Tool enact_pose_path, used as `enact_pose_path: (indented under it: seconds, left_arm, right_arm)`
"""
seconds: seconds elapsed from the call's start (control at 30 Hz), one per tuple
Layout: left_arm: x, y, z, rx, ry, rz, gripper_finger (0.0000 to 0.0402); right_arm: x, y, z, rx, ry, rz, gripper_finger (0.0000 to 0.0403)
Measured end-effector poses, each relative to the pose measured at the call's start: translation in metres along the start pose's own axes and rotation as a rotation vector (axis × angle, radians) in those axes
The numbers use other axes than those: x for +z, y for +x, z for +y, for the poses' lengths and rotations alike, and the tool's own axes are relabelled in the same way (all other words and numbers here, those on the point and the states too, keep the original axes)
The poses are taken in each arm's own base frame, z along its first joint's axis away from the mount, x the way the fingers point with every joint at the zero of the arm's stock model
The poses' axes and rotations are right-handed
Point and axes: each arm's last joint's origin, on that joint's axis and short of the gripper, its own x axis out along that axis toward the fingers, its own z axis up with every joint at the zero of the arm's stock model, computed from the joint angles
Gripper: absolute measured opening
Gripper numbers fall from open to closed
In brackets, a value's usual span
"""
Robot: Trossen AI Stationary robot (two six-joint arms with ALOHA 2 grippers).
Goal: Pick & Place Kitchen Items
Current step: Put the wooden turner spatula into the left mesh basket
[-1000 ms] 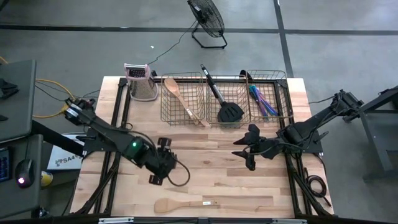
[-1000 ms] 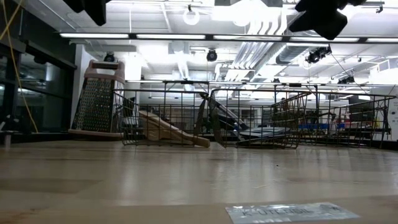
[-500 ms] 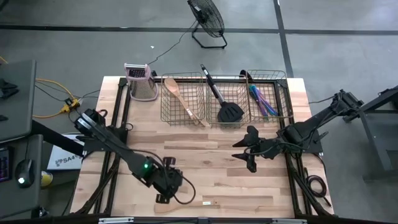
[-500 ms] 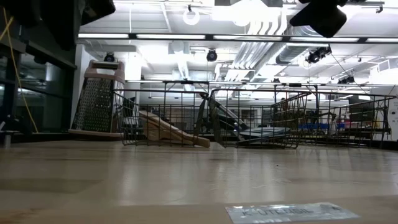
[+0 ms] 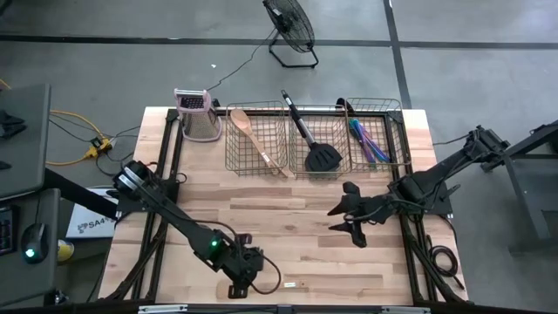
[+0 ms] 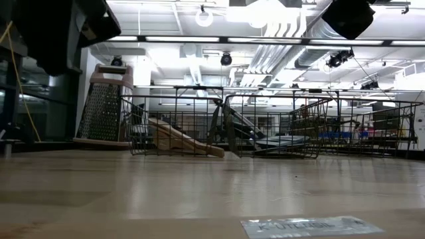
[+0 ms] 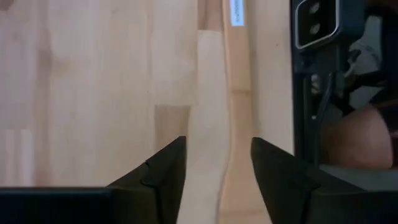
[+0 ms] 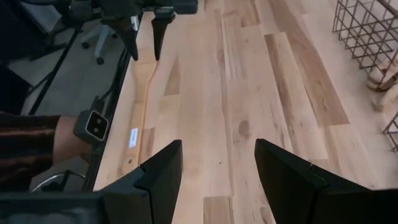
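Spatula point(image 7: 214, 124): light wood, flat on the counter point(image 5: 296, 218) right by the near edge, mostly under the left arm from above.
Left end effector point(image 5: 247, 283): was mid-counter a second ago, now down at the near edge over the spatula, fingers point(image 7: 163, 174) apart either side of it, holding nothing.
Right end effector point(image 5: 346, 220): barely moved, open and empty above the counter's right-middle.
Baskets point(image 5: 258, 139): along the far edge with a wooden spoon point(image 5: 253, 138), black spatula point(image 5: 314, 144) and blue-purple cutlery point(image 5: 368, 141) inside.
Open room: bare wood between baskets and near edge.
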Motion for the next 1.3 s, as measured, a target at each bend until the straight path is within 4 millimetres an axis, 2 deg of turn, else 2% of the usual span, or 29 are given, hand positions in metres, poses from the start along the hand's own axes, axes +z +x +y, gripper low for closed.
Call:
enact_pose_path:
  seconds: [0.23, 0.33, 0.67, 1.0, 1.3]
  left_arm:
    - [0.003, 0.007, -0.005, -0.054, -0.079, -0.028, 0.0261]
    - [0.005, 0.007, -0.007, -0.067, -0.098, -0.040, 0.0278]
    - [-0.016, 0.011, -0.022, -0.011, -0.058, -0.012, 0.0244]
    - [-0.035, 0.035, -0.032, 0.021, -0.021, 0.052, 0.0210]
    - [-0.047, 0.044, -0.036, 0.035, 0.008, 0.101, 0.0202]
  right_arm:
    - [0.000, 0.000, 0.000, 0.000, -0.048, 0.001, 0.0195]
    - [-0.001, 0.000, 0.000, -0.002, -0.057, 0.006, 0.0195]
    - [-0.001, 0.000, 0.000, -0.004, -0.060, 0.008, 0.0195]
    - [-0.001, 0.000, 0.000, -0.004, -0.045, 0.010, 0.0195]
    - [-0.017, 0.006, -0.005, -0.019, 0.008, 0.048, 0.0195]
